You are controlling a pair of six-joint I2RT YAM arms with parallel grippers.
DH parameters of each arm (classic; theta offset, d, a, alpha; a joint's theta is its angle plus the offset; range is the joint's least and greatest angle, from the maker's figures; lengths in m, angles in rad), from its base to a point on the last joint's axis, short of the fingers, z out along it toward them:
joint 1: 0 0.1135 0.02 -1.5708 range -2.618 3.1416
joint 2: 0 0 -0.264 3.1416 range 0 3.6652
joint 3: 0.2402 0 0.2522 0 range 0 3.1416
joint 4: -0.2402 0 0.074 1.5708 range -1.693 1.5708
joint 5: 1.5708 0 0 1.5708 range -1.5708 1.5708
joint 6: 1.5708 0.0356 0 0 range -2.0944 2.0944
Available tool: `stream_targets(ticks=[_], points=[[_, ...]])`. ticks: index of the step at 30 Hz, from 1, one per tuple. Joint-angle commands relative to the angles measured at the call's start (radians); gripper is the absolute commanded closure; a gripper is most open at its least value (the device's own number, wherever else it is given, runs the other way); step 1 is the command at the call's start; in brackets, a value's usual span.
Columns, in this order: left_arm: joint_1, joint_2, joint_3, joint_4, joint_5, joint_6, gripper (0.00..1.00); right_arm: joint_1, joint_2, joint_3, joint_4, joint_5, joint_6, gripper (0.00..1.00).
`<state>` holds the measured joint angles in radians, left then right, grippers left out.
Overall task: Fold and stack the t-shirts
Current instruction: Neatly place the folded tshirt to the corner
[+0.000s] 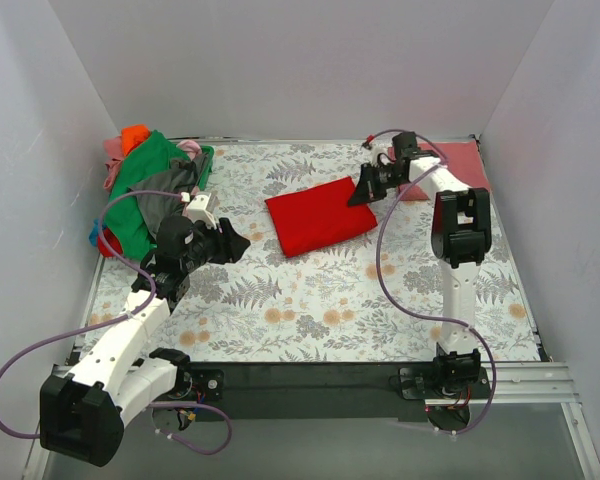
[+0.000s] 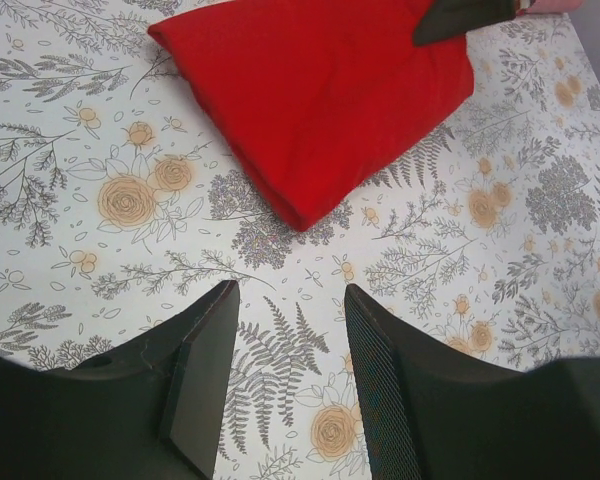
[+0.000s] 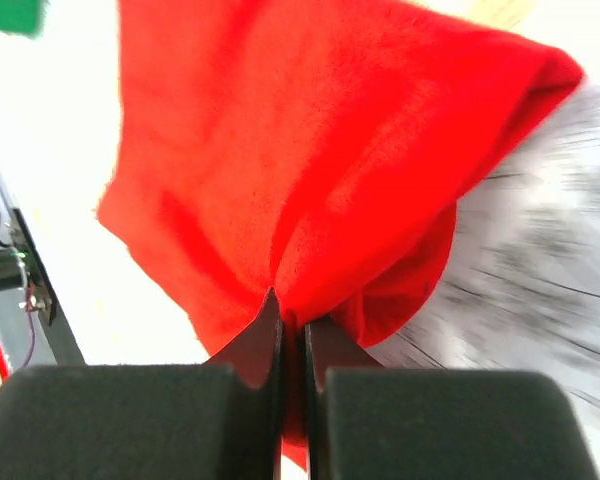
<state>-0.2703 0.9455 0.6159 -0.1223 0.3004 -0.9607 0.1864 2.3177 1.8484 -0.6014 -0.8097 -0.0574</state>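
A folded bright red t-shirt (image 1: 320, 215) lies on the floral cloth in the middle back of the table; it also shows in the left wrist view (image 2: 320, 90) and the right wrist view (image 3: 310, 150). My right gripper (image 1: 363, 190) is shut on its right edge, cloth pinched between the fingers (image 3: 291, 325). My left gripper (image 1: 235, 243) is open and empty, to the left of the shirt, above bare cloth (image 2: 290, 310). A dull rose-red shirt (image 1: 450, 165) lies folded at the back right. A pile of green, grey, pink and orange shirts (image 1: 150, 185) sits at the back left.
The floral table cloth (image 1: 310, 310) covers the table. White walls stand on three sides. A metal rail (image 1: 540, 375) and the arm bases run along the near edge. Purple cables loop from both arms.
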Motion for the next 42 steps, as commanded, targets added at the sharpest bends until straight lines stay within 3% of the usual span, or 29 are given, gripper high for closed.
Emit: stream_targets(ticks=[1, 3, 12, 17, 42], points=[[0.005, -0.024, -0.004, -0.011, -0.018, 0.014, 0.55, -0.068, -0.021, 0.106, -0.037, -0.157, -0.079, 0.99], [0.003, -0.021, -0.002, -0.011, -0.020, 0.014, 0.55, -0.084, -0.021, 0.161, -0.061, -0.132, -0.104, 0.99], [0.003, -0.017, -0.001, -0.019, -0.023, 0.020, 0.55, -0.093, -0.032, 0.382, -0.109, 0.317, -0.234, 0.99], [0.003, -0.008, -0.002, -0.017, -0.020, 0.023, 0.55, -0.093, -0.038, 0.443, -0.104, 0.426, -0.268, 0.99], [0.003, -0.004, -0.008, -0.010, -0.009, 0.028, 0.55, -0.093, -0.210, 0.359, 0.064, 0.805, -0.351, 0.99]])
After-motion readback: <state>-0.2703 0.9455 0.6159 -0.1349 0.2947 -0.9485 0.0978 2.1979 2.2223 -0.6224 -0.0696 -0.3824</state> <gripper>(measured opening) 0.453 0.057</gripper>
